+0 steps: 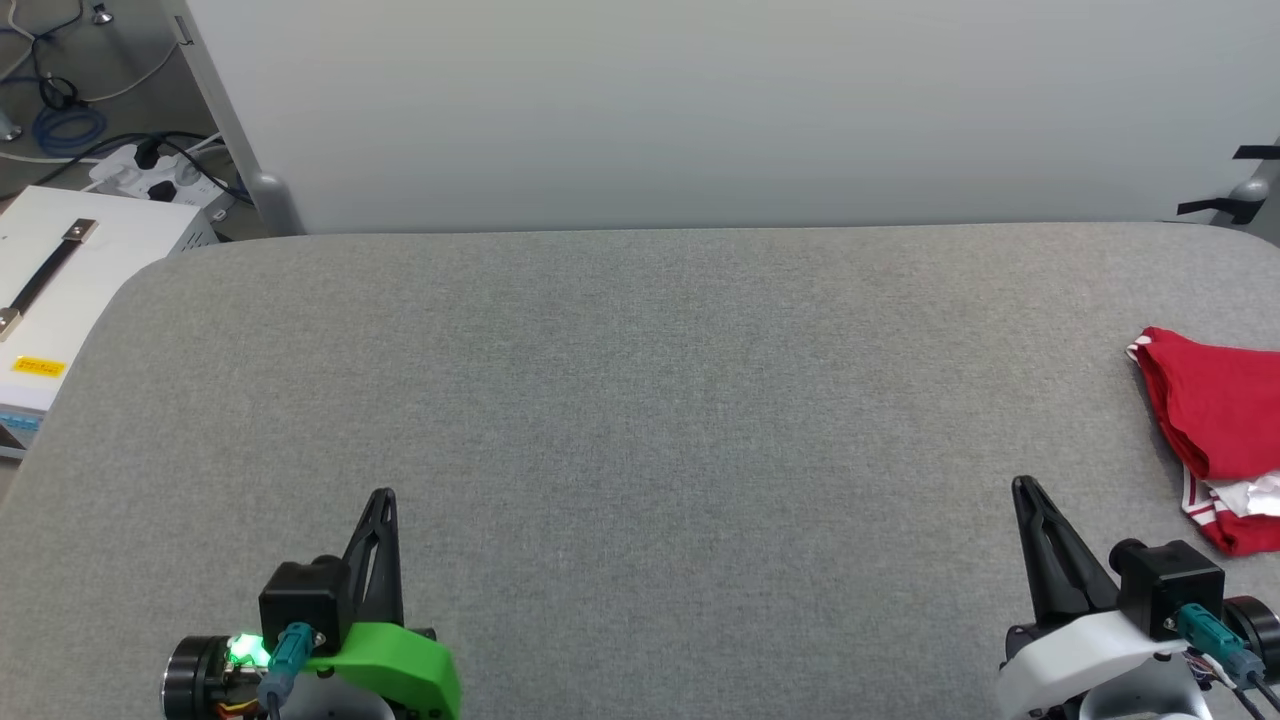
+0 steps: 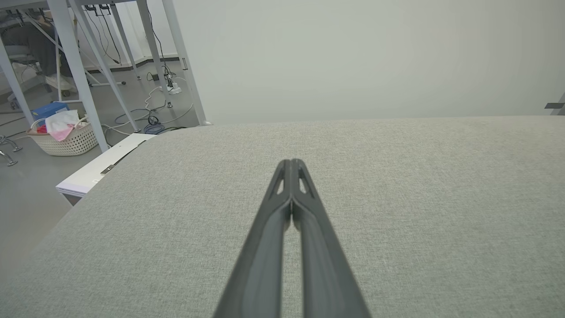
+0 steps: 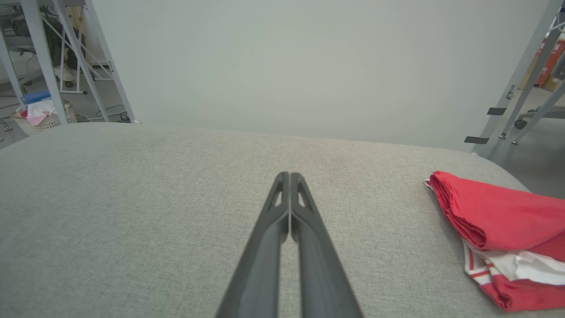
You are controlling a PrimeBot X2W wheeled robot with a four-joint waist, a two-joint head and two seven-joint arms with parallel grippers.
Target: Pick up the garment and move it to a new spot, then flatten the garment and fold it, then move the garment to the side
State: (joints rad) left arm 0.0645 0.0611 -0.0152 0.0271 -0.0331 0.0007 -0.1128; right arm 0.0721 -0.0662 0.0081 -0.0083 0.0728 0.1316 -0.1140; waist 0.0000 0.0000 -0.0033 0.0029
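I am standing by a big gray table (image 1: pixel 640 400) with a soft cloth top. The garment (image 1: pixel 1215 410) is a red shirt, and a bit of white sleeve and striped trim peeks out of it. It lies on the right side of the table, close to the right edge. Part of it runs off the side of the head view, so I cannot see all of it. It is gathered into a small thick pile, with red layers on top of each other. I cannot see any letters or a number on it.

The left gripper (image 1: pixel 383 498) is at the near left of the table. Its two dark fingers are pressed tight together, and there is nothing between them. The right gripper (image 1: pixel 1024 488) is at the near right. Its fingers are pressed together too, and it holds nothing. The shirt lies to the right of it and a little farther away, near it but not touching.

Past the far left corner there is a white box (image 1: pixel 60 270) with a black handle, and some wires (image 1: pixel 70 120) on the floor.

I think the job may be done. The shirt looks folded, it sits off to the side, and both grippers have nothing in them. But the fold is lumpy, so I cannot be sure. It could also be a pile waiting to be picked up. Then every step is left to do: lifting it, moving it, smoothing it flat, folding it and putting it aside.
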